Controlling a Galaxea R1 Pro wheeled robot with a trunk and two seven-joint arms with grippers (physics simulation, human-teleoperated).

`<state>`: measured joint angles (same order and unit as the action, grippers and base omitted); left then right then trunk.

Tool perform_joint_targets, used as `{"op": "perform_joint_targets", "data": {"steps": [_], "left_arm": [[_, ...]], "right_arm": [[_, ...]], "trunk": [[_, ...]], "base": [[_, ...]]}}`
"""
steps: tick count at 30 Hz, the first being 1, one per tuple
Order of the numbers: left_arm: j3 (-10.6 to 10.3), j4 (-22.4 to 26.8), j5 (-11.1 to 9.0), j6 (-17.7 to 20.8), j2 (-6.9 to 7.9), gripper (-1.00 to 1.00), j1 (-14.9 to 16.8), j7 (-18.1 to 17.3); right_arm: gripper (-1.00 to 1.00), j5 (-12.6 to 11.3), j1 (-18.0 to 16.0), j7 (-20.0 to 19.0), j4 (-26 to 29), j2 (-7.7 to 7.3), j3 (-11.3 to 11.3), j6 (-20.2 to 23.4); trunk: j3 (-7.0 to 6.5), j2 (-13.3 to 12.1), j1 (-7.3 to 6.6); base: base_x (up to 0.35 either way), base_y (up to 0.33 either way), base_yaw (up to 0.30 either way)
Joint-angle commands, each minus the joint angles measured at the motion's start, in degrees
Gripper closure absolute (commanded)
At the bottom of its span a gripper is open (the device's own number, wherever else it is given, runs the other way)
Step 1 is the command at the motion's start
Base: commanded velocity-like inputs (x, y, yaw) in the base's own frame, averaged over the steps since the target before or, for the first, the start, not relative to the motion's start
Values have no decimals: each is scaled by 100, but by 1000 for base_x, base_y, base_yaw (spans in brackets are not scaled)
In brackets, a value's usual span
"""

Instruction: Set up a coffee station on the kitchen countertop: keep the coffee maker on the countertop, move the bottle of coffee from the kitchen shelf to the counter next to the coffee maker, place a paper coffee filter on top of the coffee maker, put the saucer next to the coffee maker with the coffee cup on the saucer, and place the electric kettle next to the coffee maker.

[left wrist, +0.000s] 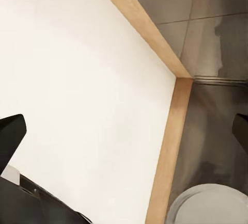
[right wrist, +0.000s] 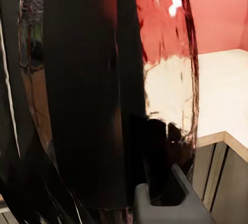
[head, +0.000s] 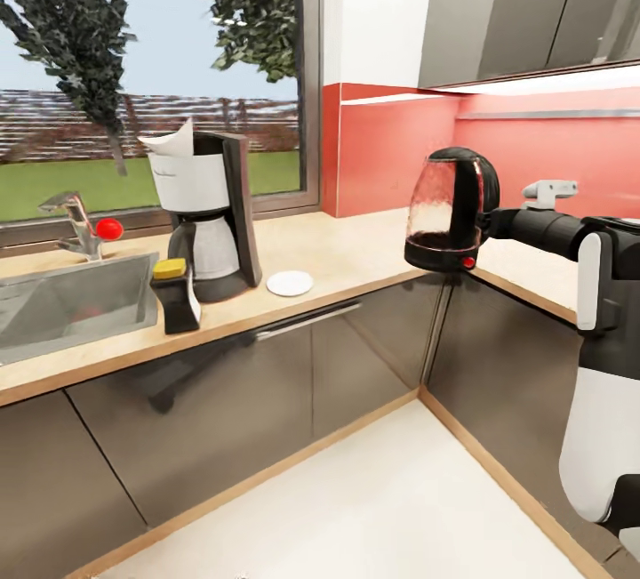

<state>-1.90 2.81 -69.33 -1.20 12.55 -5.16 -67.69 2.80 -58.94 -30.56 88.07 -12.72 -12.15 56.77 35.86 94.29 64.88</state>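
electric kettle [head: 449,210] held in the air past the tabletop [head: 347,245] corner, right end effector [head: 491,221] closed on its black handle. dark translucent glass, black base, 1 red switch. coffee maker [head: 209,214] with paper coffee filter [head: 173,141] on top; bottle of coffee [head: 176,294] and saucer [head: 290,283] just beside it. left end effector [left wrist: 124,131] fingers spread wide over the floor.

Head view looks forward and down from above the counter corner, taking in the kitchen countertop [head: 338,250], window and floor [head: 400,508] at mid range. Left wrist view faces straight down at the floor [left wrist: 88,90] and cabinet base, fairly near. Right wrist view sits very close against the electric kettle [right wrist: 88,95], facing the red wall; the head view shares this kettle [head: 449,210].
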Motion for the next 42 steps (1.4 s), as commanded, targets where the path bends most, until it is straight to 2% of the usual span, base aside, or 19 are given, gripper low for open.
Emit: {"op": "perform_joint_targets", "data": {"steps": [1, 4, 7, 12, 28, 42], "left_arm": [[-21, 9, -19, -12, 2, -100, -2, -8], [-21, 9, -19, -12, 2, -100, -2, -8], [-21, 9, -19, -12, 2, -100, -2, -8], [-21, 9, -19, -12, 2, -100, -2, -8], [-21, 9, -19, -12, 2, -100, -2, -8], [-24, 11, -19, -12, 2, -100, -2, -8]], "right_arm": [[100, -10, -3, -39, 6, -2, -8, 27], [100, -15, -3, -42, 8, -2, -96, 27], [100, -169, -3, -45, 8, -2, -311, 27], [100, -306, -3, -47, 9, -2, -382, 27], [100, -329, -3, -47, 7, -2, -370, 27], [100, -326, -3, -47, 8, -2, -375, 27]], "trunk": [[4, 2, 0], [4, 2, 0], [4, 2, 0], [4, 2, 0], [4, 2, 0], [4, 2, 0]], "base": [[0, -161, 250], [0, -84, 260], [0, -29, 266], [0, -6, 269], [0, -7, 264], [0, -262, 114]]}}
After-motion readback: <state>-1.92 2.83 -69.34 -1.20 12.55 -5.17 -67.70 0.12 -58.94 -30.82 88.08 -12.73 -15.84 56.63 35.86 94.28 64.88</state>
